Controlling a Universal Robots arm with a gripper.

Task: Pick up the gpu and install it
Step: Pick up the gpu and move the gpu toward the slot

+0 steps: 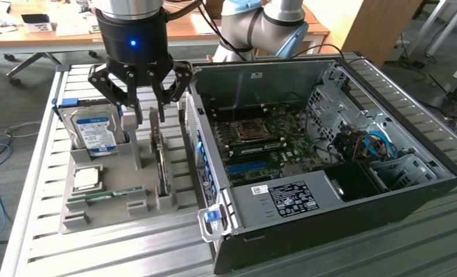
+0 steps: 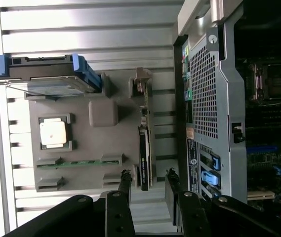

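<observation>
The black metal pincer [image 1: 148, 118] hung open over the grey moulded tray [image 1: 128, 173], its slim fingers [image 2: 125, 180] straddling the gpu [image 2: 144, 148] without touching it. That thin dark card [image 1: 161, 164] stood on edge in a slot at the tray's side nearest the open computer case [image 1: 329, 202]. Toward the exterior view's left stood a boxy silver hard drive [image 1: 94, 133] with a blue label, with a square processor [image 1: 86, 178] and a slim green memory stick [image 1: 105, 195] lying nearer. The table [image 1: 97, 248] was ribbed aluminium.
</observation>
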